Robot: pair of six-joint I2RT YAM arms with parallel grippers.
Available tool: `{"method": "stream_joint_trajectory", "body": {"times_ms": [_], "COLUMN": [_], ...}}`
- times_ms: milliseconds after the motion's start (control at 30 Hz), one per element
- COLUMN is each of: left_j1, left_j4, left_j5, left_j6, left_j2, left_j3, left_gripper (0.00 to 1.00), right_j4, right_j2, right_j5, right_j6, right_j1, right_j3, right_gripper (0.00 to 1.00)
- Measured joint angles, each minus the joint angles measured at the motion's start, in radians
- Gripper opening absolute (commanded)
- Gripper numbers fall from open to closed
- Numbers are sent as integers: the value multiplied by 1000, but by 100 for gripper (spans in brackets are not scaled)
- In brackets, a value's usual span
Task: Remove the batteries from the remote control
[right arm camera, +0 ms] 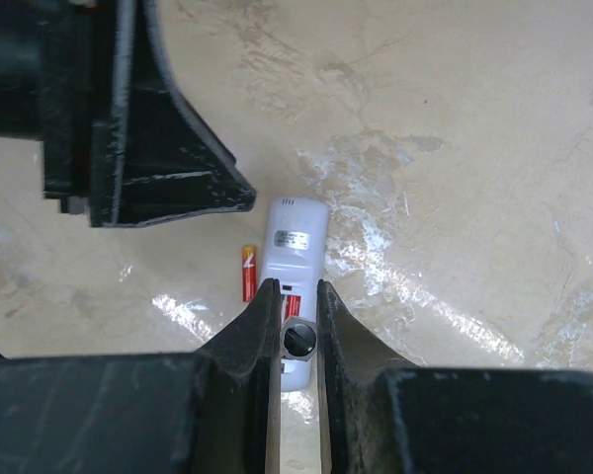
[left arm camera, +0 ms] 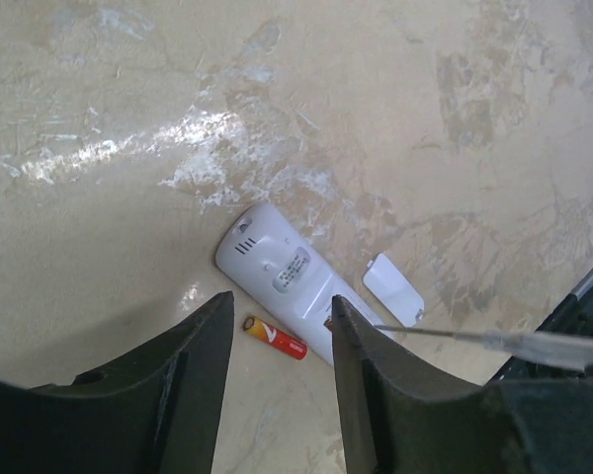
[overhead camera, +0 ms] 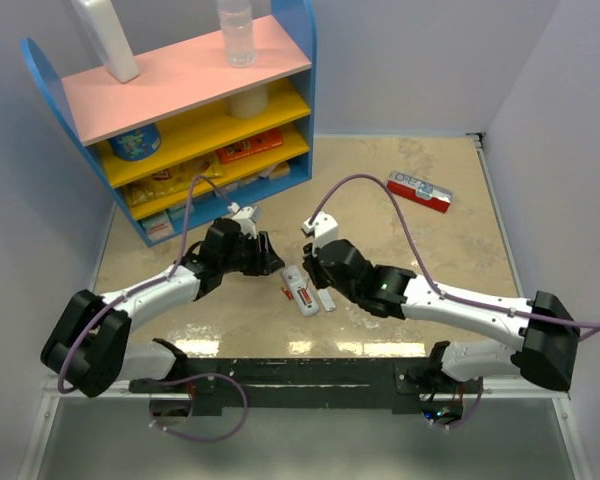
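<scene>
Right gripper (right arm camera: 296, 286): nearest the wrist lens. Fingers are drawn close with a thin gap and poised over the near end of the remote. A small grey round piece shows between them. It is the end of a thin tool that they are pinching.
Left gripper (left arm camera: 282, 304): fingers partly closed and holding nothing. It hovers above the table at about 10 o'clock of the remote in the top view.
Remote control (right arm camera: 295, 237): flat on the table (overhead camera: 460, 250) between the two grippers, back up, bay uncovered. Its long axis runs roughly 11 to 5 o'clock in the top view.
Loose battery (right arm camera: 248, 273): red-orange, lying on the table just beside the remote at its 9 o'clock in the right wrist view.
Second battery (right arm camera: 291, 295): a red sliver in the bay, mostly hidden by the right fingers.
Cover (left arm camera: 393, 289): white, flat on the table at 3 o'clock of the remote in the left wrist view. Near it, not touching.
Red-and-white box (overhead camera: 420, 191): at 2 o'clock of the remote in the top view, well apart.
Shelf (overhead camera: 180, 75): blue sides, at 10 o'clock.
</scene>
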Motion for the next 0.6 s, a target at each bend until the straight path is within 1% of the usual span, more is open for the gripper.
{"method": "stream_joint_trajectory", "body": {"times_ms": [100, 200, 367, 600], "left_j1": [0, 0, 0, 0], "left_j4": [10, 22, 48, 80], "left_j5": [1, 8, 26, 54], "left_j6": [-14, -25, -36, -43], "left_j2": [57, 110, 156, 192], "left_j3": [0, 0, 0, 0], "left_gripper": [45, 43, 40, 35], "right_j4": [20, 23, 32, 53], "right_j2": [40, 79, 111, 137], "right_j5": [64, 109, 157, 182], "right_j6": [-26, -42, -51, -59], "right_j1": [67, 107, 123, 133], "right_j3": [0, 0, 2, 14], "right_gripper": [0, 0, 0, 0]}}
